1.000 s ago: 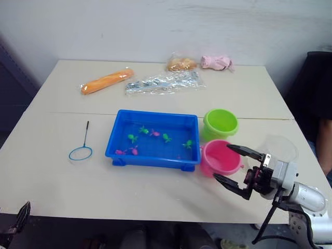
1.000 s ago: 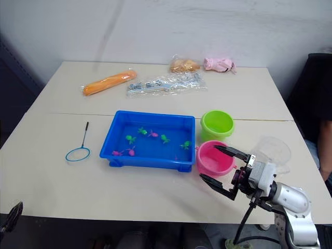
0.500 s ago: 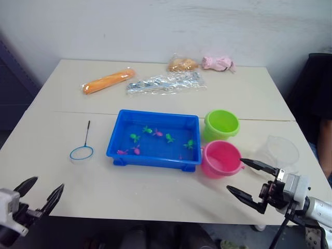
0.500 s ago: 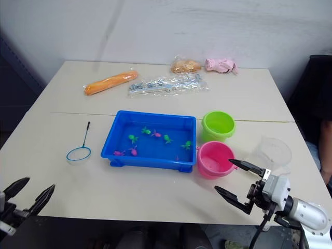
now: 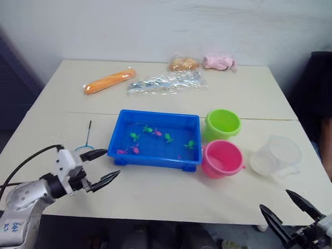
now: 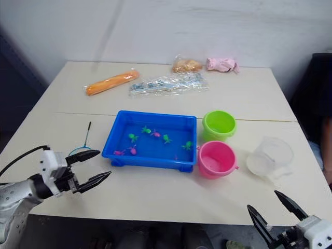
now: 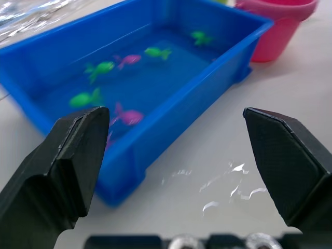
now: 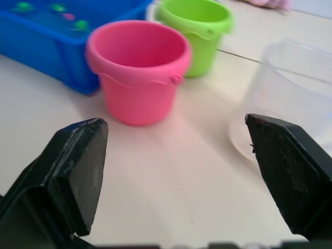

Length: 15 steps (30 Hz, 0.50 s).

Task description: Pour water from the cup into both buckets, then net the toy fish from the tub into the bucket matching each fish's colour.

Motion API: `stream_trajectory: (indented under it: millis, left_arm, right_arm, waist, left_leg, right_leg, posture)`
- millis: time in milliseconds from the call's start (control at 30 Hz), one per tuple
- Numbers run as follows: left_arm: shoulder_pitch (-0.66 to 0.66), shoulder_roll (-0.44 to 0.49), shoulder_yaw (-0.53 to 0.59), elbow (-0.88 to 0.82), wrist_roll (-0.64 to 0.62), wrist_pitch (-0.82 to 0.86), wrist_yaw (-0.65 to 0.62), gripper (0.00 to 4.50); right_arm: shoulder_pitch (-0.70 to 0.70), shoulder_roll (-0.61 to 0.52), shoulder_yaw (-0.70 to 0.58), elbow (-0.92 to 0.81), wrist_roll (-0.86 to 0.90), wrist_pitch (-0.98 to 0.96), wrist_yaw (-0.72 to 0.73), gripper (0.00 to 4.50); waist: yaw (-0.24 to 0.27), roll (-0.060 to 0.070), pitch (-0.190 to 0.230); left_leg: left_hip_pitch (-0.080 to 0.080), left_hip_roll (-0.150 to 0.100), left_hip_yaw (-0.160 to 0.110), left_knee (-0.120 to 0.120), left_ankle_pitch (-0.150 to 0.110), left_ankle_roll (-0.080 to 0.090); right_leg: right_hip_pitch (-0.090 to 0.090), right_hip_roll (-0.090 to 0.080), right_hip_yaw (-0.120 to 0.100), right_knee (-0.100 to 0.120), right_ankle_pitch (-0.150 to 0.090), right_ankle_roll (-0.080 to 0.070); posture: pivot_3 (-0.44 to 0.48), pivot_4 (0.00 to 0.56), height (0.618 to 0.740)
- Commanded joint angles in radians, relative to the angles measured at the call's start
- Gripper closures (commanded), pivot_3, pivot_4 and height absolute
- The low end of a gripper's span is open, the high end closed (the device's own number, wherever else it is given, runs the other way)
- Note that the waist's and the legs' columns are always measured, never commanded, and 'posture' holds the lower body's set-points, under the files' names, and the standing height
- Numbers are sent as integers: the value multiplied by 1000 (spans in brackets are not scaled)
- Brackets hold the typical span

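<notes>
The blue tub (image 5: pixel 155 160) sits mid-table with several green and pink toy fish (image 7: pixel 128 115) in it. To its right stand the green bucket (image 5: pixel 222 123) and the pink bucket (image 5: pixel 222 157), with the clear cup (image 5: pixel 276 155) upright further right. The net (image 5: pixel 88 132) lies left of the tub, and my left gripper partly covers its hoop. My left gripper (image 5: pixel 111 163) hovers open just off the tub's front left corner, holding nothing. My right gripper (image 5: pixel 274 199) is open and holds nothing at the table's front edge, short of the cup and pink bucket (image 8: pixel 137 67).
Along the far side lie an orange package (image 5: pixel 107 81), a clear plastic bag (image 5: pixel 165 82), a snack bag (image 5: pixel 182 64) and a pink cloth (image 5: pixel 219 61). A person in dark clothing (image 5: pixel 321 88) is by the table's right side.
My left arm has risen from below the front edge to beside the net and tub. My right gripper has drawn back from the pink bucket to the front edge, uncovering the cup.
</notes>
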Motion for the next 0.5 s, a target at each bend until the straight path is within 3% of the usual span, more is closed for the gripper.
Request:
stream_trajectory:
  millis: [33, 100, 167, 367, 500]
  left_arm:
    - [-47, 26, -48, -41, -15, 10, -46, 44]
    - [-85, 29, -74, -50, -27, 29, -56, 44]
    - [-133, 32, -107, -68, -45, 66, -62, 44]
    - [-268, 16, -167, -105, -78, 162, -36, 44]
    - [-309, 6, -177, -126, -103, 204, -21, 44]
  right_arm:
    - [9, 42, 19, -60, -37, 97, -143, 0]
    - [-19, 65, 41, -80, -42, 117, -189, 0]
    - [-88, 62, 46, -98, -43, 319, -367, 0]
    - [-323, 98, 2, -60, -47, 493, -653, 0]
    - [-396, 101, -4, -15, -88, 526, -726, 0]
  waist:
    - [-9, 0, 0]
    - [-10, 0, 0]
    - [-10, 1, 1]
    - [-6, 3, 0]
    - [-6, 4, 0]
  left_leg:
    - [0, 0, 0, 0, 0, 0]
    - [0, 0, 0, -1, 1, -1]
    - [-1, 0, 0, 0, 1, -2]
    - [-2, 0, 0, 0, 3, -3]
    - [-3, 0, 0, 0, 5, -7]
  right_leg:
    - [0, 0, 0, 0, 0, 0]
    - [-2, 0, 0, 1, 0, 0]
    - [-4, 0, 0, 2, 0, 0]
    - [-6, 0, 0, 4, 0, 0]
    - [-7, 1, 0, 4, 0, 0]
  posture:
    - [0, 150, 740]
    - [0, 150, 740]
    - [0, 150, 740]
    - [0, 150, 740]
    - [0, 150, 740]
